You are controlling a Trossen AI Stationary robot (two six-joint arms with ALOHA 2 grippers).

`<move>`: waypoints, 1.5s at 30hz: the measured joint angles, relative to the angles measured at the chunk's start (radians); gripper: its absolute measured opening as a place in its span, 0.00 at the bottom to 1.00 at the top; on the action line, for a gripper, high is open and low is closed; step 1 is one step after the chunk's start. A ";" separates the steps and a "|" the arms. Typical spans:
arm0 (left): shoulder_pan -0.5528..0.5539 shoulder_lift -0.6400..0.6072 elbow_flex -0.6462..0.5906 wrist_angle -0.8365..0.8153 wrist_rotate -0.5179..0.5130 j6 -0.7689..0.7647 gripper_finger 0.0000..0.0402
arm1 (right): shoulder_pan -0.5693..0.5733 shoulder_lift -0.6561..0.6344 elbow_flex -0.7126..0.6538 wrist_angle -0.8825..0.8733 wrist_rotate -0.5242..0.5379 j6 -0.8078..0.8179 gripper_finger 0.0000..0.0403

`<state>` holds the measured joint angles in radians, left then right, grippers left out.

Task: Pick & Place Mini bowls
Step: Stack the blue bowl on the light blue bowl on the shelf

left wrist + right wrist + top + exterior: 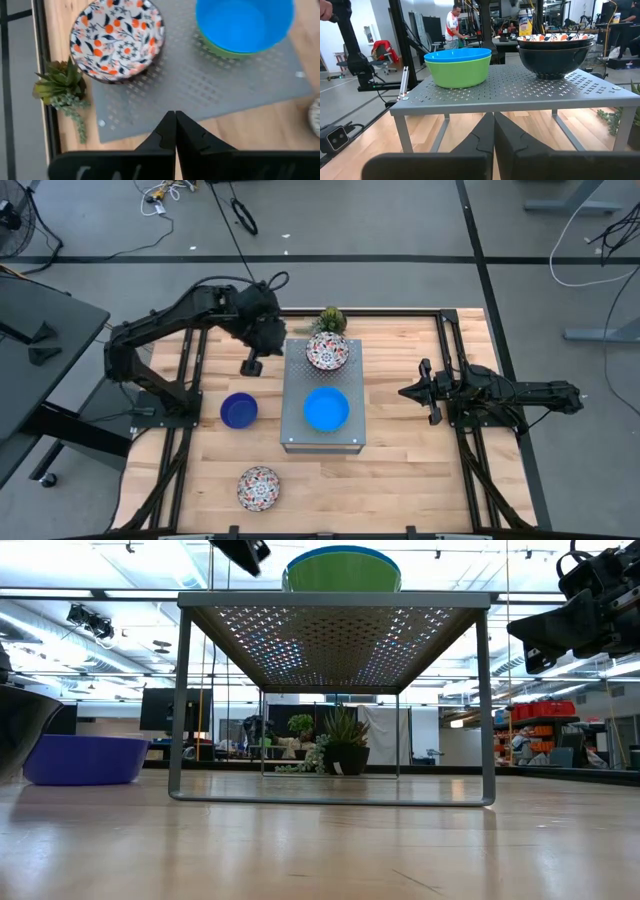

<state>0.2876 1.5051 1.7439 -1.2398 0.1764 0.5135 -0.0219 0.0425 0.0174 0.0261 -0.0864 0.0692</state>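
Note:
A grey perforated stand (322, 435) sits mid-table. On its far part rests a floral mini bowl (327, 352) with a dark outer side (554, 57). On its near part a light blue bowl (326, 409) is nested in a green one (460, 70). A dark blue bowl (239, 410) stands on the wood left of the stand, and another floral bowl (258, 487) stands near the front edge. My left gripper (251, 366) (175, 115) hangs shut and empty above the stand's left edge. My right gripper (404, 392) (494, 116) is shut, level, right of the stand.
A small spiky green plant (331, 319) stands at the far edge just behind the stand, close to the floral bowl (117, 37). Black frame rails (180, 420) run along both sides of the wooden table. Bare wood lies in front of the stand.

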 joint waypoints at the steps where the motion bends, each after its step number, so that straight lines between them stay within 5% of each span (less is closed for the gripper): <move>1: -0.009 -0.010 0.000 -0.014 0.000 -0.007 0.00 | 0.000 0.000 0.000 0.000 0.000 0.000 0.03; 20: -0.217 -0.056 0.000 -0.300 0.004 -0.214 0.00 | 0.000 0.000 0.000 0.000 0.000 0.000 0.03; 45: -0.388 -0.154 -0.043 -0.165 -0.123 -0.453 0.00 | 0.000 0.000 0.000 0.000 0.000 0.000 0.03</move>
<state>-0.1003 1.3515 1.7012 -1.4044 0.0536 0.0608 -0.0216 0.0425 0.0174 0.0261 -0.0860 0.0692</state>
